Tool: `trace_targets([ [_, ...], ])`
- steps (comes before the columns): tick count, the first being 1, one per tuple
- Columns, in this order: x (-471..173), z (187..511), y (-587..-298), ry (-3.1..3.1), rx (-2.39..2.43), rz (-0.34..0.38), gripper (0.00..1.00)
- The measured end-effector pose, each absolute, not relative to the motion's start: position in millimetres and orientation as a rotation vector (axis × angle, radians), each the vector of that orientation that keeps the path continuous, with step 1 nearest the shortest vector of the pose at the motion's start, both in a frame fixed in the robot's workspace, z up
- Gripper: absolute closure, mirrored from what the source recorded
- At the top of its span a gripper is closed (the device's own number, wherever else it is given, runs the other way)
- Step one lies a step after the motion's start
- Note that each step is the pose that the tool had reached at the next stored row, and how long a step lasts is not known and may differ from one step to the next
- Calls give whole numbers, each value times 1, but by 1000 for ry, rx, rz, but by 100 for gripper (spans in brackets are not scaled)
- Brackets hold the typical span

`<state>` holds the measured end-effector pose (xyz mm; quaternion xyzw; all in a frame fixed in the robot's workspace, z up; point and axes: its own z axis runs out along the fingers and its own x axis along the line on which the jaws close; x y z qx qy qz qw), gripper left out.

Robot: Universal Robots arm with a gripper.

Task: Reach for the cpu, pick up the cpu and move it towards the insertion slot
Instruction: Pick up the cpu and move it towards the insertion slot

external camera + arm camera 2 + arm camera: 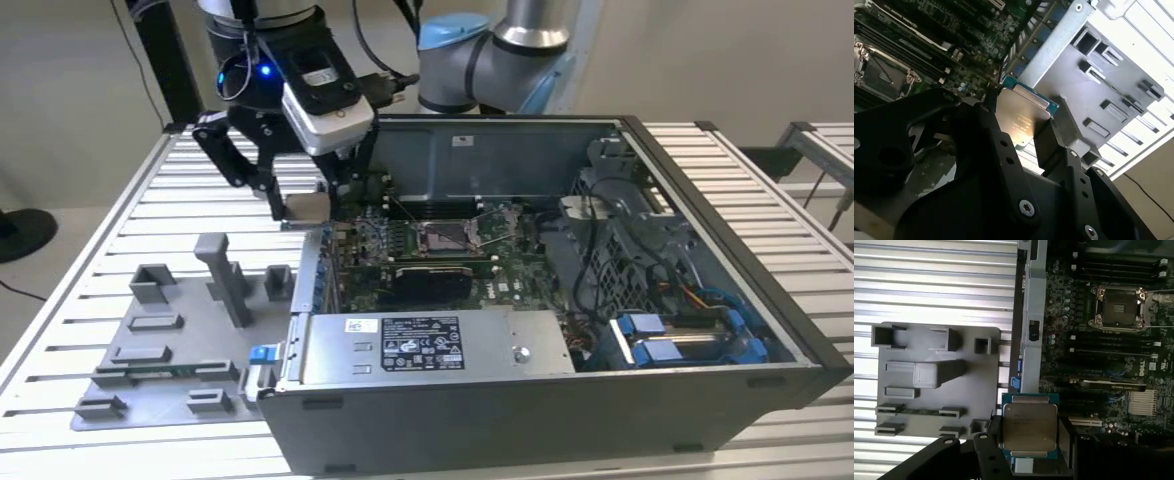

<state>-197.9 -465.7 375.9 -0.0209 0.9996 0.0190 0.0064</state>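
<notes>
Exterior view: the hand (308,206) is clamped on the cpu (306,207), one finger on each of two opposite edges. The cpu hangs clear of the surface (120,225), just beside the case wall (310,262) on the exterior view's left. The slot (445,236) sits inside the case on the green board (501,285). From the hand it lies toward the exterior view's right and lower down, with the wall and a strip of board between. I judge the pick complete and the carry to the slot only partly done.

Second wrist view: the cpu (1021,117) shows its pale face between the black fingers (1046,145), which press on its edges. I see no gap at either contact. The slot (881,72), with its metal frame and dark centre, is well apart from the cpu across the board. The grey fixture (1104,100) lies on the opposite side of the cpu.

First wrist view: the cpu (1029,426) is square to the picture and gripped on two sides by the hand (1029,434). It hangs over the line of the case wall (1034,315), with the fixture (936,375) to one side and the board to the other. The slot (1117,307) lies diagonally off from the cpu, on the board side. Its frame edges look roughly parallel to the cpu's edges, so I judge the remaining offset to be mainly a shift, not a turn
</notes>
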Motion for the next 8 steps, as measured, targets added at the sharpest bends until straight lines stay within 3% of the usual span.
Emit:
trace_targets([
  [8,-172,376,-466,3128,-66,59,100],
])
